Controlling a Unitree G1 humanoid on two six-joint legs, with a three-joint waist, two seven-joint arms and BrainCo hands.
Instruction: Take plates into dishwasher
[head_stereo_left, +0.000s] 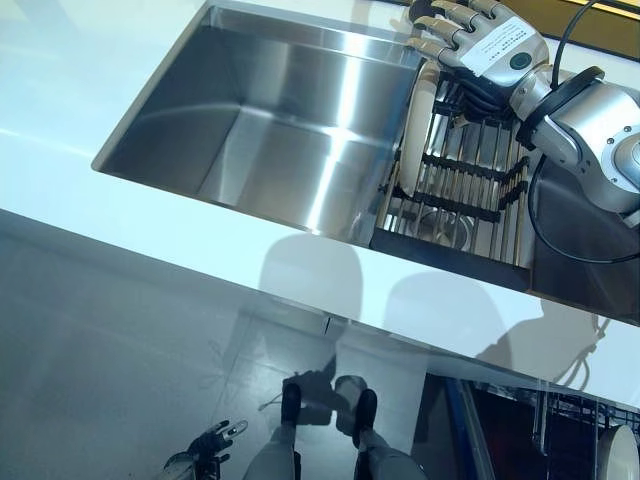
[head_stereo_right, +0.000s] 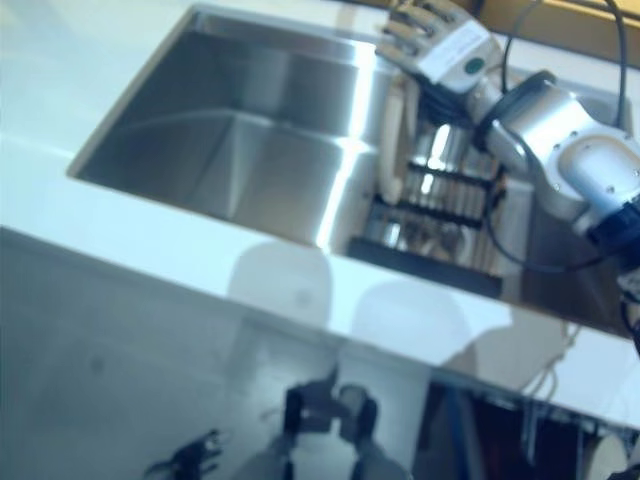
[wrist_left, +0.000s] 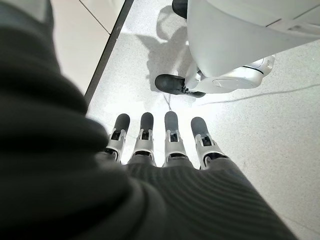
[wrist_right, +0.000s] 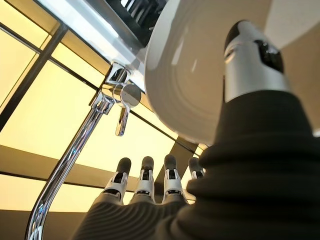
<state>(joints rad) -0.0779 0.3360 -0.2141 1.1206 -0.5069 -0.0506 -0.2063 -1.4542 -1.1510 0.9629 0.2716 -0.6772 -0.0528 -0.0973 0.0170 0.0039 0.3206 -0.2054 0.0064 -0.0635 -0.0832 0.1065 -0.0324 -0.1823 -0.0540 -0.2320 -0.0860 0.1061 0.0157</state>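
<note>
A: Where's the plate?
B: White plate (head_stereo_left: 412, 130) stands on edge in the dish rack (head_stereo_left: 470, 190), at the rack's left end, next to the sink (head_stereo_left: 270, 110). Rack sits at the sink's right side, set into the white tabletop (head_stereo_left: 150, 250).
A: Right robot hand?
B: Right robot hand (head_stereo_left: 480, 40) is above the rack's far end, right over the plate's top edge. In the wrist view the fingers (wrist_right: 145, 175) are straight & spread, thumb (wrist_right: 250, 60) lies against the plate's face. Not curled round it, so loose, nothing gripped.
A: Left one?
B: Left robot hand (wrist_left: 165, 145) hangs low by the floor (wrist_left: 280, 130), well below the tabletop. Fingers straight, nothing in it.
A: Anything else?
B: Chrome faucet (wrist_right: 80, 145) shows past the right fingers in the wrist view. Dishwasher rack (head_stereo_left: 590, 430) is at lower right, below the tabletop edge, w/ a white plate (head_stereo_left: 622, 452) partly visible in it.
</note>
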